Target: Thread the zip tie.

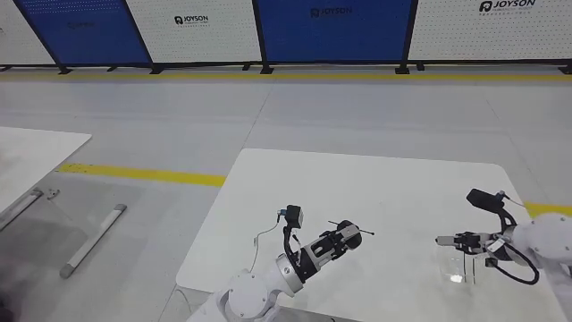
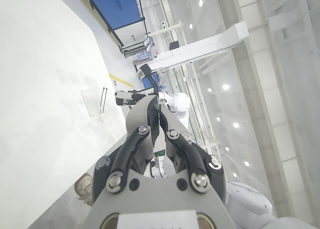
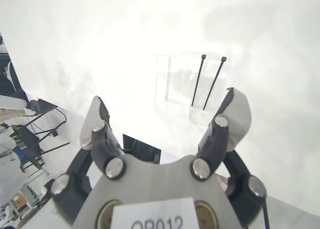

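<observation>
Right pincer [image 3: 166, 101] released above the tray [image 3: 162, 77]; left pincer [image 2: 156, 115] clenched.
Two black zip ties [image 3: 198, 79] lie side by side in the clear tray at the near right of the tabletop [image 1: 357, 188], heads pointing far, with the right pincer's fingers spread just over their tail ends. The left pincer is mid-tabletop and well apart from the tray; a thin black tie [image 1: 365, 231] pokes out at its tip in the top view, likely gripped. Risks: the ties lie so close that a grab may catch both or nudge one aside. They are flat and thin, so the pads could slip off, and the light tray could slide. Threading needs the tail to meet a tiny head slot, so any twist means a miss. Nothing blocks the path to the tray. Blue and white panels [image 1: 335, 9] and a yellow floor line [image 1: 143, 174] lie beyond, with another table [image 1: 36, 152] at far left.
</observation>
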{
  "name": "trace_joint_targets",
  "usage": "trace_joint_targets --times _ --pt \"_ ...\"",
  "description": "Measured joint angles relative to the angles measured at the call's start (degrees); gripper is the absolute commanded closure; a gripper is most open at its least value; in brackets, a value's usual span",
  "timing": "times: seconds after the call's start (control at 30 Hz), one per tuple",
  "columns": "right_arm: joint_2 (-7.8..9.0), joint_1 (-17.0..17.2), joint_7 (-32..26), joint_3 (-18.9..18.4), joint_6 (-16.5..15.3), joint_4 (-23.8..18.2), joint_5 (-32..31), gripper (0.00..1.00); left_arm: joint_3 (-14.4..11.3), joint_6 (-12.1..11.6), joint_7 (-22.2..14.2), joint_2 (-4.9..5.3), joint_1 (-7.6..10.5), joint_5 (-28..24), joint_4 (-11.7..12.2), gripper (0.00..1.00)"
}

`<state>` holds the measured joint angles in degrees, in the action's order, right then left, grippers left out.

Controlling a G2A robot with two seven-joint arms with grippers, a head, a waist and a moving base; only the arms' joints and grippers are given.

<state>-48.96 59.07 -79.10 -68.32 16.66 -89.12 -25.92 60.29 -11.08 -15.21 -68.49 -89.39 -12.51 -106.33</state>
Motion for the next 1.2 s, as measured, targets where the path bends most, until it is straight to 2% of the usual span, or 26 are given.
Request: trace_joint_targets --times 0.03,0.1,0.17,0.2,0.23,0.27,0.3,0.37,0.4,0.43,0.53,0.63,0.73,0.83,0.9,0.93,1.03,1.1,1.2 --pt "-0.08 -0.5 -0.2 0.2 -0.5 0.6 0.4 0.47 0.0 0.0 0.0 0.00 0.00 0.0 0.0 1.00" --pt "-0.16 -1.0 -0.2 0.6 -0.9 1.3 0.6 0.51 0.0 0.0 0.0 0.00 0.00 0.0 0.0 1.00" --pt "-0.20 -1.3 -0.4 0.9 -0.8 1.6 0.2 0.50 0.0 0.0 0.0 0.00 0.00 0.0 0.0 1.00" --pt "-0.20 -1.4 -0.5 1.0 -0.7 1.7 0.1 0.45 0.0 0.0 0.0 0.00 0.00 0.0 0.0 1.00" --pt "-0.17 -1.5 -0.5 1.0 -0.6 1.8 -0.1 0.50 0.0 0.0 0.0 0.00 0.00 0.0 0.0 1.00" --pt "-0.13 -1.4 -0.5 1.0 -0.6 1.8 -0.3 0.43 0.0 0.0 0.0 0.00 0.00 0.0 0.0 1.00" --pt "-0.09 -1.4 -0.5 0.9 -0.6 1.8 -0.4 0.22 0.0 0.0 0.0 0.00 0.00 0.0 0.0 1.00" --pt "0.07 -1.1 -0.5 0.7 -0.7 1.6 -0.6 0.16 0.0 0.0 0.0 0.00 0.00 0.0 0.0 1.00" --pt "0.17 -0.9 -0.5 0.7 -0.7 1.4 -0.8 0.36 0.0 0.0 0.0 0.00 0.00 0.0 0.0 1.00" --pt "0.26 -0.7 -0.5 0.6 -0.6 1.2 -1.1 0.51 0.0 0.0 0.0 0.00 0.00 0.0 0.0 1.00" --pt "0.49 -0.2 -0.5 0.5 0.0 0.3 -1.7 0.62 0.0 0.0 0.0 0.00 0.00 0.0 0.0 1.00" --pt "0.69 0.4 -0.5 0.2 0.5 -0.5 -2.0 0.62 0.0 0.0 0.0 0.00 0.00 0.0 0.0 1.00" --pt "0.87 0.8 -0.5 0.3 0.8 -0.8 -2.2 0.67 0.0 0.0 0.0 0.00 0.00 0.0 0.0 1.00" --pt "0.94 0.7 -0.5 1.1 1.7 -0.4 -2.7 0.63 0.0 0.0 0.0 0.00 0.00 0.0 0.0 1.00" --pt "0.93 0.2 -0.5 1.8 2.5 0.0 -3.1 0.65 0.0 0.0 0.0 0.00 0.00 0.0 0.0 1.00" --pt "0.89 -0.1 -0.5 2.4 2.8 0.4 -3.1 0.68 0.0 0.0 0.0 0.00 0.00 0.0 0.0 1.00" --pt "0.75 -1.1 -0.5 3.3 2.9 1.8 -3.5 0.64 0.0 0.0 0.0 0.00 0.00 0.0 0.0 1.00" --pt "0.57 -1.8 -0.5 4.0 2.8 2.8 -3.5 0.66 0.0 0.0 0.0 0.00 0.00 0.0 0.0 1.00" --pt "0.20 -2.9 -0.5 5.4 2.8 4.9 -4.2 0.64 0.0 0.0 0.0 0.00 0.00 0.0 0.0 1.00"
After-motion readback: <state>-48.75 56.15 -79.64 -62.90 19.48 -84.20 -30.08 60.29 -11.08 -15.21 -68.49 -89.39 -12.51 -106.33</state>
